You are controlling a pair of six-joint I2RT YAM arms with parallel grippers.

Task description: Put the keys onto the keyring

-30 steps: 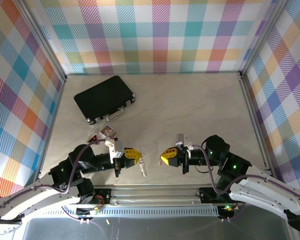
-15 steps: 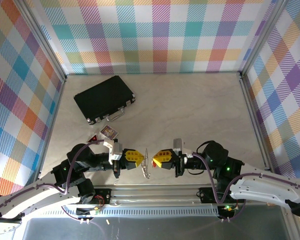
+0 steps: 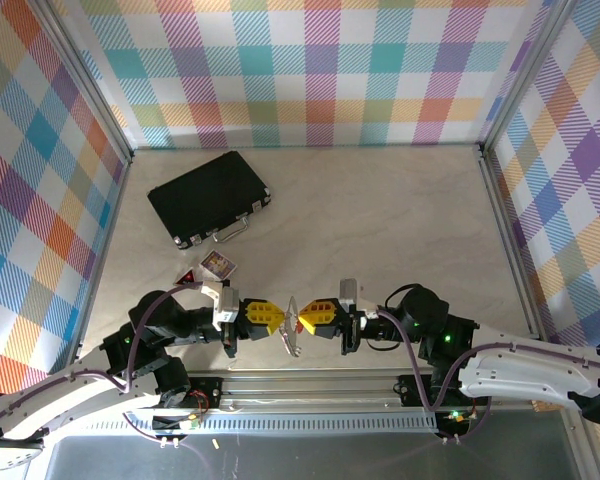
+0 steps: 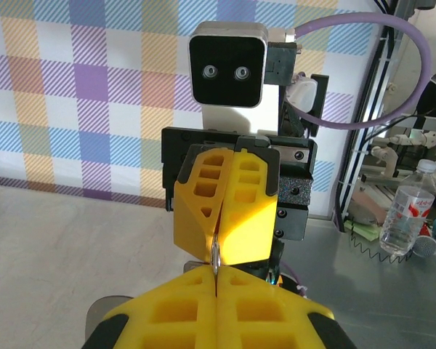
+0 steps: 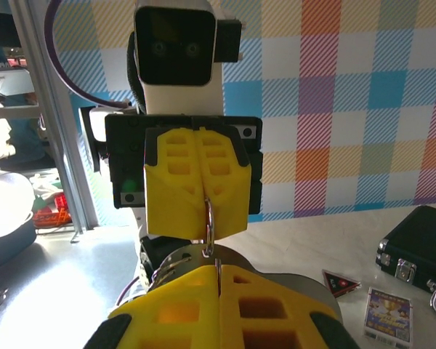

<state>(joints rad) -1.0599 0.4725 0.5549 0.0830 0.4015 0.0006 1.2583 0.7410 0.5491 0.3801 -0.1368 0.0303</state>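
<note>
No legible text, number or brand anywhere.
Printed card [image 5: 387, 314] on table near black case [image 5: 421, 247] — purple-and-gold artwork with pale strip along lower edge; marks on it too small to read. Same card in top view is only a small purple-and-white patch.
Plastic bottle [image 4: 405, 218] beyond table edge — red label band, lettering blurred past reading.
Black case: plain lid, metal latches, no visible lettering.
Wrist camera housing [image 4: 227, 64]: dark face, two lenses, no readable marking.
</note>
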